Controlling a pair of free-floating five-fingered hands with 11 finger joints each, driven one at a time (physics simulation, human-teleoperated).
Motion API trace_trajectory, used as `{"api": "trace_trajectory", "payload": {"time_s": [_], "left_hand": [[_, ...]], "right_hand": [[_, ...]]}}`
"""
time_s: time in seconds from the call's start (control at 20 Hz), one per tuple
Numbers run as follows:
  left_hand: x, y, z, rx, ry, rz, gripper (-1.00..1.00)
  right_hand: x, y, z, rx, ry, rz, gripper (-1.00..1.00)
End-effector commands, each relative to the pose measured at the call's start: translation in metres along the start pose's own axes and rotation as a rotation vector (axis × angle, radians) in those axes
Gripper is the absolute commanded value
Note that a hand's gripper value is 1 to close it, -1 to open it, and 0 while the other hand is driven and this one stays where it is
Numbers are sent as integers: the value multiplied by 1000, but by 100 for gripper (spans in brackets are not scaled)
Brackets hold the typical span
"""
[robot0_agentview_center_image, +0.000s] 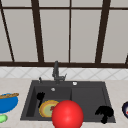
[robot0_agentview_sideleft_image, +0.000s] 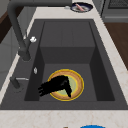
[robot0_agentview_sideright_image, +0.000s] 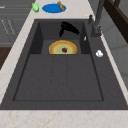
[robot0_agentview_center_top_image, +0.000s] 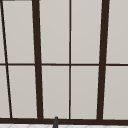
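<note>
1. Left hand (robot0_agentview_center_image: 40, 96) hovering left of centre in the front view, fingers relaxed, thumb dangling, holding nothing.
2. Plate (robot0_agentview_center_image: 47, 109) just below and right, flat in the sink (robot0_agentview_center_image: 87, 97) basin.
3. Right hand (robot0_agentview_center_image: 105, 112) lower right, farther off, grip unclear.

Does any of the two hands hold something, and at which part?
Nothing is held. The left hand hangs over the plate in the sink basin, fingers loose; contact cannot be told. The right hand hovers at the sink's front right.
</note>
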Motion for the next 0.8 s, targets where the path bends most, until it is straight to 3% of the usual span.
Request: {"api": "trace_trajectory", "payload": {"time_s": [0.0, 0.1, 0.2, 0.6, 0.75], "left_hand": [[10, 20, 10, -8, -21, 4, -100], [18, 31, 16, -30, -25, 11, -100], [29, 40, 21, -33, -22, 0, -100], [52, 82, 56, -23, -22, 8, -100], [55, 93, 73, -10, -20, 43, -100]], "right_hand": [[0, 0, 0, 0, 0, 0, 0], [0, 0, 0, 0, 0, 0, 0], [0, 0, 0, 0, 0, 0, 0], [0, 0, 0, 0, 0, 0, 0], [0, 0, 0, 0, 0, 0, 0]]}}
